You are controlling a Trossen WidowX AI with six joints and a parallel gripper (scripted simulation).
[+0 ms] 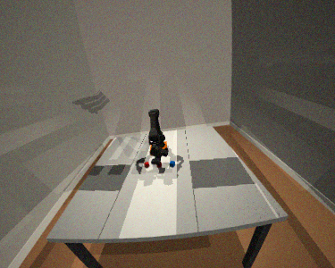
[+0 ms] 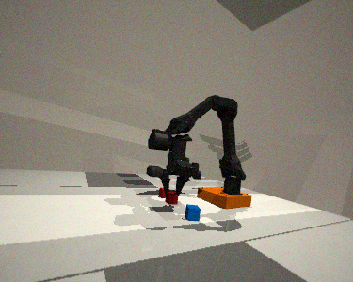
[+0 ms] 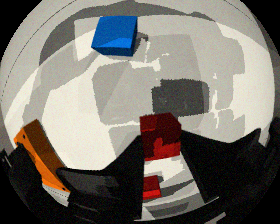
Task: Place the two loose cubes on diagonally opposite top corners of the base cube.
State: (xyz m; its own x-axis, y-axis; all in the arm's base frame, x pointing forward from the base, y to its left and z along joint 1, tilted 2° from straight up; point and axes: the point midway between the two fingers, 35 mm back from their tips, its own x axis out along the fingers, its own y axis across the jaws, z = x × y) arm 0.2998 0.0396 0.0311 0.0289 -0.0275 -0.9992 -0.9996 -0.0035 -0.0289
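The black arm (image 2: 223, 136) arches over and down, its gripper (image 2: 171, 193) pointing at the table, clamped on a red cube (image 2: 171, 198).

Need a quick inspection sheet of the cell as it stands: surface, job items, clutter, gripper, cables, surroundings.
Surface: grey table with lighter and darker patches and shadow streaks.
Job's things: near red cube just off the table between the fingers; second red cube just behind it; blue cube apart, nearer the camera. Nothing stacked yet.
Clutter: nothing seen.
Gripper: gripper pointing down at table level, shut on the near red cube.
Cables: nothing seen.
Surroundings: orange arm base on the table; plain grey walls, brown floor.
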